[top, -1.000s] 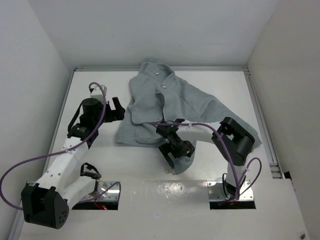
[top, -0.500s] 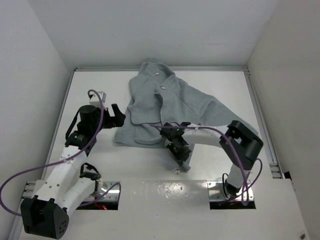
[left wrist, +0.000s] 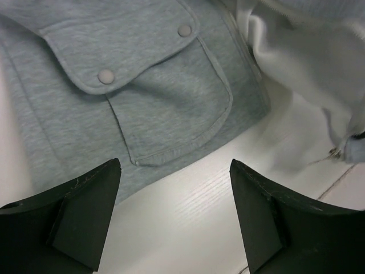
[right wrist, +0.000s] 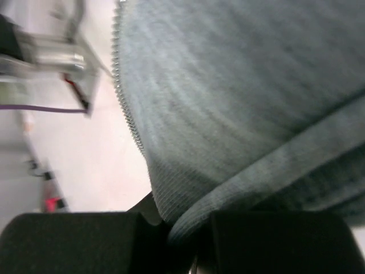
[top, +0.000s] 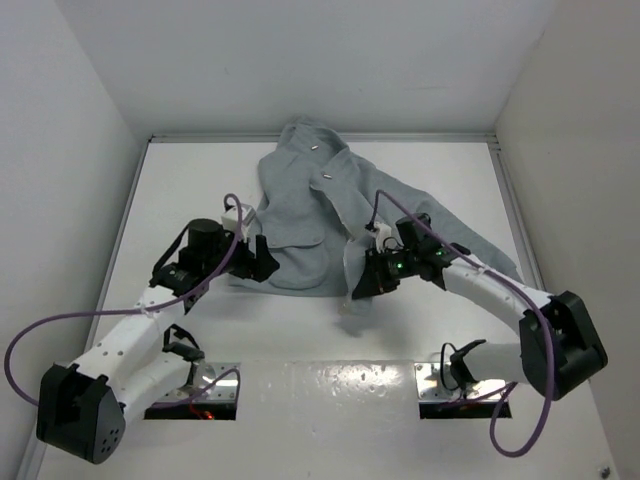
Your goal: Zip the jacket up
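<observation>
Top external view: right gripper [top: 368, 284] clamps jacket's [top: 300, 195] lifted zipper edge [top: 351, 262]; left gripper [top: 262, 262], jaws spread, hovers nearest the opposite hem [top: 288, 287].

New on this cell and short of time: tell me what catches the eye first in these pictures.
The light grey jacket sprawls unzipped across the far middle of the table. The right fingers are shut on its front edge, right beside the bare zipper teeth. The left fingers stand wide open over the near hem, just below the snap pocket.
</observation>
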Tool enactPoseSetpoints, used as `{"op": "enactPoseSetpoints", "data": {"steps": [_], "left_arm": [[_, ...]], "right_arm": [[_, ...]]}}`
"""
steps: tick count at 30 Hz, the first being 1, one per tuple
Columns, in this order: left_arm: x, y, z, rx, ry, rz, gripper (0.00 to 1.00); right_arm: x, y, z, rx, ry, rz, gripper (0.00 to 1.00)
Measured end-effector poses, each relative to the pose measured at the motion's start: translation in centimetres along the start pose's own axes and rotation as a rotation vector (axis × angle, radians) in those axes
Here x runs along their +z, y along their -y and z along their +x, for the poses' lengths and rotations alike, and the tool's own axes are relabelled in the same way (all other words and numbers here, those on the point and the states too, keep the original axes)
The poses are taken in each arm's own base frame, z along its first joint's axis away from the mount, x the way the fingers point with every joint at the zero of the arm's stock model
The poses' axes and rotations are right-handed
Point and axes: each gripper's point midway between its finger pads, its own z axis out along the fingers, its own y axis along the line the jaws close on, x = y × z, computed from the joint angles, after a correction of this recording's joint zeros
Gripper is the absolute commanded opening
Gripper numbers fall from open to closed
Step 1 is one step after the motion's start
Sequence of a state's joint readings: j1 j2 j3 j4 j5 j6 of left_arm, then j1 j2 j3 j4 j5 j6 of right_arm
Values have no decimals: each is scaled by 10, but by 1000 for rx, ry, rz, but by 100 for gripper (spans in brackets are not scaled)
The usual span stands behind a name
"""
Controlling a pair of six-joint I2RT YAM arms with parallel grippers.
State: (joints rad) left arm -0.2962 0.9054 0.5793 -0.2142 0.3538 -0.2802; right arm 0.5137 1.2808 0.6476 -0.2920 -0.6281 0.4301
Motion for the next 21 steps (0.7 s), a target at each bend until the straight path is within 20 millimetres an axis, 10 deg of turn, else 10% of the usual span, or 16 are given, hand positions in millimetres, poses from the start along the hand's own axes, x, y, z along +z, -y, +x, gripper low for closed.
{"op": "enactPoseSetpoints", "data": {"steps": [9,21], "left_arm": [[27,-7,20,137,-153,-71,73],[90,84,24,320,-252,-82,80]], "right_arm": [[-22,11,-27,64,86,-173,0],[-25,51,-18,40,95,-29,0]]}}
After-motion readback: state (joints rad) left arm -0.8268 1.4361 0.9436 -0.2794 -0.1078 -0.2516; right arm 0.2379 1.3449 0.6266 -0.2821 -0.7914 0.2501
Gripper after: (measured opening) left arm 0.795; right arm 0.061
